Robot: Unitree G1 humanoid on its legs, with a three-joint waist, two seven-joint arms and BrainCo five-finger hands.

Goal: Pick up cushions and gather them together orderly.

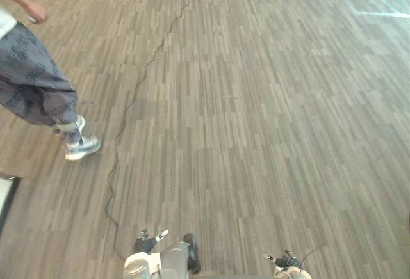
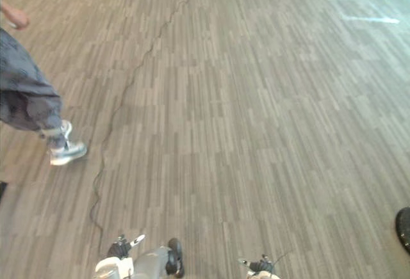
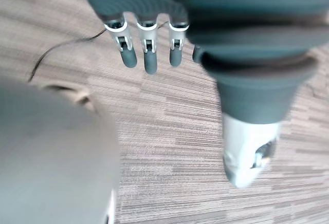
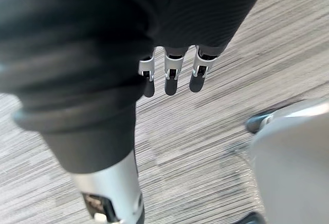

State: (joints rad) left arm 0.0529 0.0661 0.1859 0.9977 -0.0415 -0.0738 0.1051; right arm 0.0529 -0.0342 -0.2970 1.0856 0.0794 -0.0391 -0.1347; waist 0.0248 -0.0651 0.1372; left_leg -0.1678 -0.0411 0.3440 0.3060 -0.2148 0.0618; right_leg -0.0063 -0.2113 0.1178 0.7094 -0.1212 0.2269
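Note:
My left hand (image 3: 150,59) hangs above the striped wood-look floor (image 3: 169,131). Its fingers are straight and its thumb (image 3: 247,152) stands apart, with nothing held. My right hand (image 4: 172,80) hangs the same way over the floor (image 4: 205,142), fingers straight, thumb (image 4: 110,188) apart, nothing in it. In the eye views a wide stretch of the same floor (image 1: 256,119) lies ahead of me.
A person in patterned grey trousers (image 1: 35,90) and pale shoes (image 1: 80,146) stands at the left, one hand (image 1: 35,15) out. A flat white thing with a dark edge (image 1: 6,196) lies at the left border. A dark rounded thing (image 2: 403,228) sits at the right border.

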